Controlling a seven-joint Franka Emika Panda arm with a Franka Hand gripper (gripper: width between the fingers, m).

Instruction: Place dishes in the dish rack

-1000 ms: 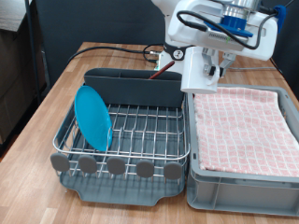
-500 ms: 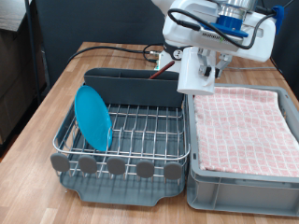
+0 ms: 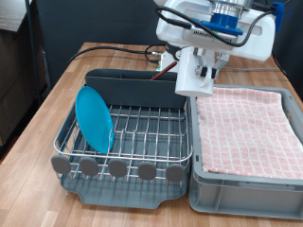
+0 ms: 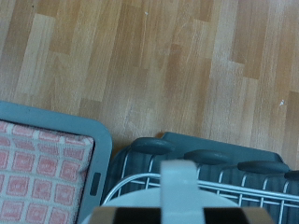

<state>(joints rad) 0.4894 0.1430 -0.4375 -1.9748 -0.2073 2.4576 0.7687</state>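
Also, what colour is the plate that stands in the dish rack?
The plate is light blue, almost turquoise. The exterior view shows it best, upright in the dish rack.

Light-blue plate (image 3: 95, 119), dark grey rack (image 3: 123, 184) with silver wires, seemingly pink-checked cloth (image 3: 248, 128).

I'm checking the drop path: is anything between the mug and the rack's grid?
Nothing visible. The mug hangs from the gripper over the rack edge by the cutlery box. The plate stands at the exterior view's left, and the grid beside it is bare.
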